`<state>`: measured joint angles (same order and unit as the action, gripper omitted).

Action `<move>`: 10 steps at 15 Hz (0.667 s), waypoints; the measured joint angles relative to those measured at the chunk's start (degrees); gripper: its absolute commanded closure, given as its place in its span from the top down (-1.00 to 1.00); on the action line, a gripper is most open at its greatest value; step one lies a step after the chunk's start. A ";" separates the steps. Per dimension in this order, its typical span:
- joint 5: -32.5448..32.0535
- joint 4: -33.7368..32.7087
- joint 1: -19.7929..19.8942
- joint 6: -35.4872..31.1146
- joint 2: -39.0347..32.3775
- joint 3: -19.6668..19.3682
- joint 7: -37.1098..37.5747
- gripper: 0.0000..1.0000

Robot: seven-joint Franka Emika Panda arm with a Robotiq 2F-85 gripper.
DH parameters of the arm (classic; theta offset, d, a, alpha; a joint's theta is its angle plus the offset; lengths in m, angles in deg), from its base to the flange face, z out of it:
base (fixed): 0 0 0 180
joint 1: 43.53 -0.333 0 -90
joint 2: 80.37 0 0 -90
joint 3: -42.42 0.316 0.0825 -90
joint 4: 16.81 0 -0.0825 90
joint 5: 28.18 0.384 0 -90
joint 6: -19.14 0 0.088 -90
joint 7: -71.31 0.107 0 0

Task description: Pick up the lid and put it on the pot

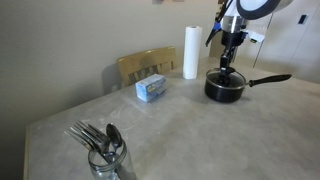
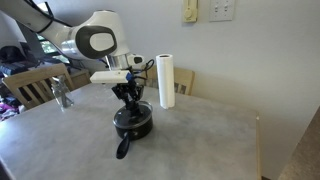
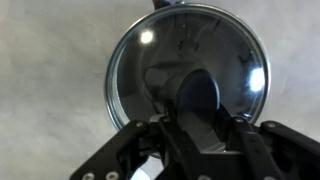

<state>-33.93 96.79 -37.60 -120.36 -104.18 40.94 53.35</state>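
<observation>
Small round black saucepan (image 1: 224, 86): black throughout, straight handle included.
Round clear glass lid (image 3: 188, 75): silver metal rim, black knob.
Tabletop (image 1: 200, 135): mottled pale grey-beige.
Upright paper roll (image 1: 190, 52): white.
Small carton (image 1: 152, 89): blue and white.
Wooden chair (image 1: 140, 66): light tan.

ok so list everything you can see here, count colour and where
table: 1, pale grey, carries everything
pot: 1, black, far end of the table, long handle sticking out sideways
lid: 1, clear glass, metal rim, dark knob, directly under the gripper, apparently over the pot
paper towel roll: 1, white, upright beside the pot
box: 1, blue and white, on the table in front of the chair
glass jar: 1, clear, holds metal cutlery, near table edge
chair: at least 1, light wood, behind the box
wall plates: 2, pale, on the wall
arm: 1, white and black
gripper: 1, black, pointing down onto the pot, closed on the lid's knob
</observation>
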 measured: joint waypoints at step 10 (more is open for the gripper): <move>4.98 2.37 0.19 1.15 1.25 1.28 -0.64 -0.72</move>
<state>-28.95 99.16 -37.40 -119.21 -102.93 42.23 52.71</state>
